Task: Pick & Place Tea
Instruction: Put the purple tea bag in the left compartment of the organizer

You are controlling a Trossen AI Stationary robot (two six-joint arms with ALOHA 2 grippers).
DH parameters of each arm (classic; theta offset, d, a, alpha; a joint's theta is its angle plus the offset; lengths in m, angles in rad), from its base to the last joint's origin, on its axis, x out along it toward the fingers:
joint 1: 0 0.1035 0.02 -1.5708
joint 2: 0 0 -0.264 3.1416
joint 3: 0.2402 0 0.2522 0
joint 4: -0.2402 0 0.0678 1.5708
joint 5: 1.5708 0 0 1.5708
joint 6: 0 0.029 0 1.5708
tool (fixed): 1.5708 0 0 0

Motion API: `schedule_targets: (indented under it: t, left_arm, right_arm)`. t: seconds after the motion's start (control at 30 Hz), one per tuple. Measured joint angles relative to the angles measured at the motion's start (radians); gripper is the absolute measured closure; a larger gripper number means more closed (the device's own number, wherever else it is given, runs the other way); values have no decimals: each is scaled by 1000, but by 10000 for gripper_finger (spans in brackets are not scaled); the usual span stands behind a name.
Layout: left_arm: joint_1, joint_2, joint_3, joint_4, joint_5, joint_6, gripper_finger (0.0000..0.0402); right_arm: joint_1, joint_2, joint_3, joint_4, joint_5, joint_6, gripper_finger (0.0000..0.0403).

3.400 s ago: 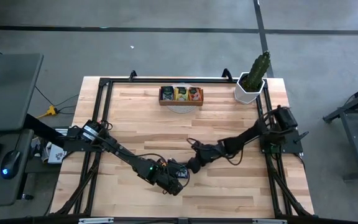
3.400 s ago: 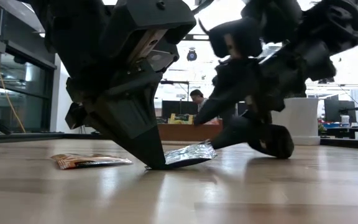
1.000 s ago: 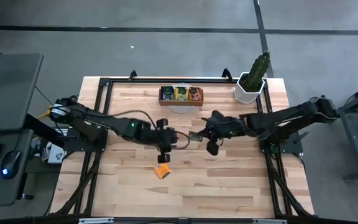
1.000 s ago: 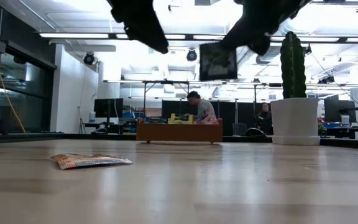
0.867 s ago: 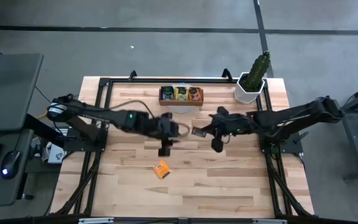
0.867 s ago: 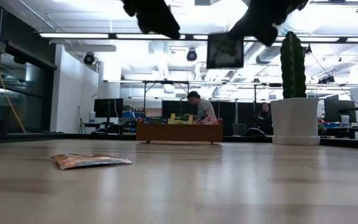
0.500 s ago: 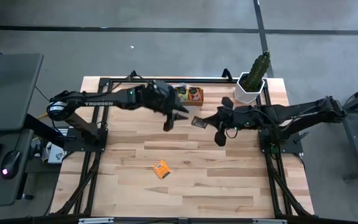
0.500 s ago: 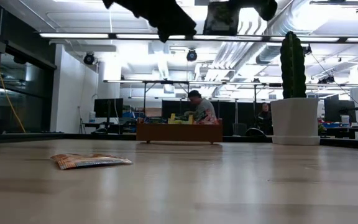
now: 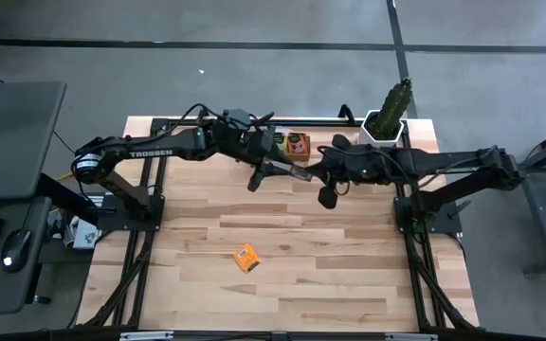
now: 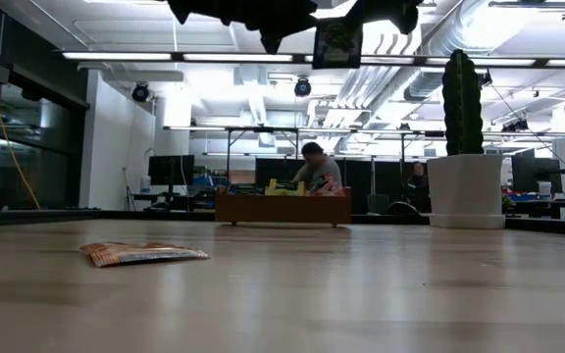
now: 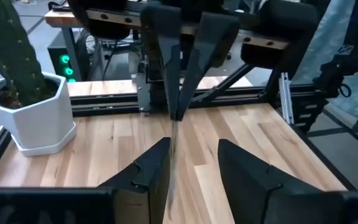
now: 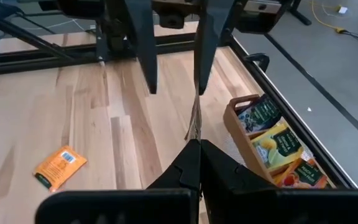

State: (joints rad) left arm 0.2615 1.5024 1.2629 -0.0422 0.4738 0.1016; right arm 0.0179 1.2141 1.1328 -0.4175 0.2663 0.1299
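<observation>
Tea: one dark flat foil sachet (image 9: 300, 176) hangs edge-on above the light wooden desk (image 9: 349, 275), pinched by our right claw (image 12: 195, 138) just beside the brown wooden three-compartment tray (image 9: 297, 144). Our left claw (image 11: 194, 165) faces it nearby, fingers half spread on either side of the sachet's edge, not gripping. An orange foil sachet (image 9: 245, 258) lies flat mid-desk, well apart. We see bare boards all around it.

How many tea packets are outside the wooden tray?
2. The orange packet lies flat on the table; the dark packet hangs midair, pinched in the right hand. Arms may hide others.
</observation>
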Motion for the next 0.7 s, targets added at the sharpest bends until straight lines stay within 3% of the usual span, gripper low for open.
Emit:
schedule_targets:
  t: [0.53, 0.7]
  left_arm:
    - [0, 0, 0, -5, -48, -5, 269]
    - [0, 0, 0, -5, -65, -8, 297]
  right_arm:
    - [-19, 38, 0, 95, -38, -8, 403]
    - [-19, 40, 0, 116, -38, -8, 403]
